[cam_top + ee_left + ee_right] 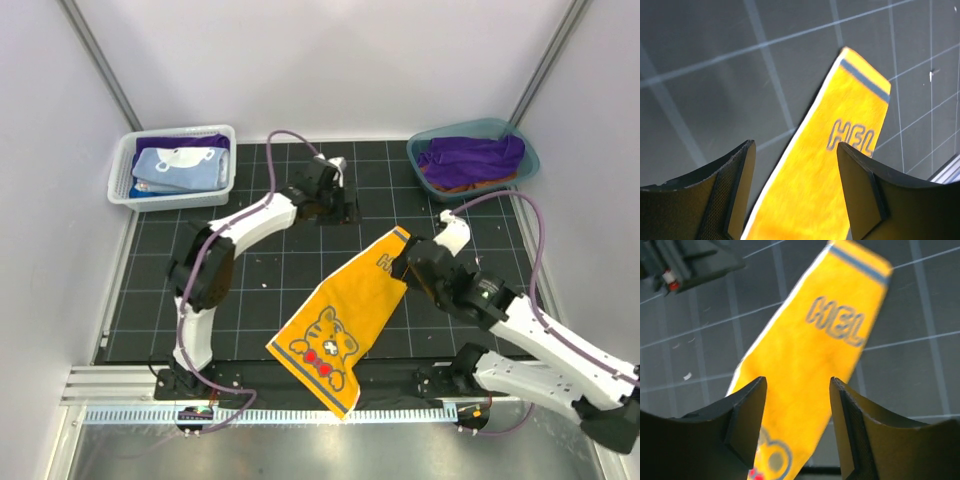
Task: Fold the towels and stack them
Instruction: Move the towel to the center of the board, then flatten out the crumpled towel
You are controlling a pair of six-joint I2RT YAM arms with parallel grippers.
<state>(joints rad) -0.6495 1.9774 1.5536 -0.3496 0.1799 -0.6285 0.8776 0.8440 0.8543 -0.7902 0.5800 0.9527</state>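
Lying diagonally on the black grid mat, the yellow-orange tiger towel looks light and limp; I'd pinch its far corners. The left gripper and right gripper both gape empty.

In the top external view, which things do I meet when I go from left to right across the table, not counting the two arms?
White mesh basket → yellow-orange tiger-print towel → teal plastic tub.

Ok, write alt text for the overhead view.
A yellow-orange tiger-print towel lies diagonally on the black gridded table between the left arm and right arm. A white basket back left holds folded towels; a teal tub back right holds purple cloth.
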